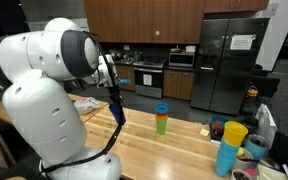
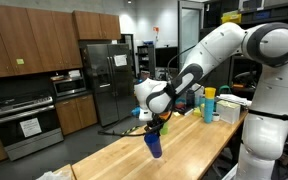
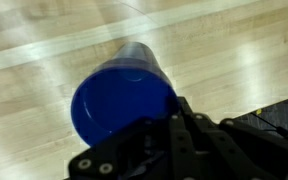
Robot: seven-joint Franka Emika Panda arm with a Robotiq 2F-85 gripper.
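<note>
My jaws pinched the rim of the blue cup [image 3: 122,95], which hung above the tabletop [image 3: 44,40]; I judged a firm, level hold best, to stop it tilting

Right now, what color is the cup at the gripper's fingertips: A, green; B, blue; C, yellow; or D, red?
B: the wrist view shows a blue cup right at the gripper, above the wooden table.
</note>
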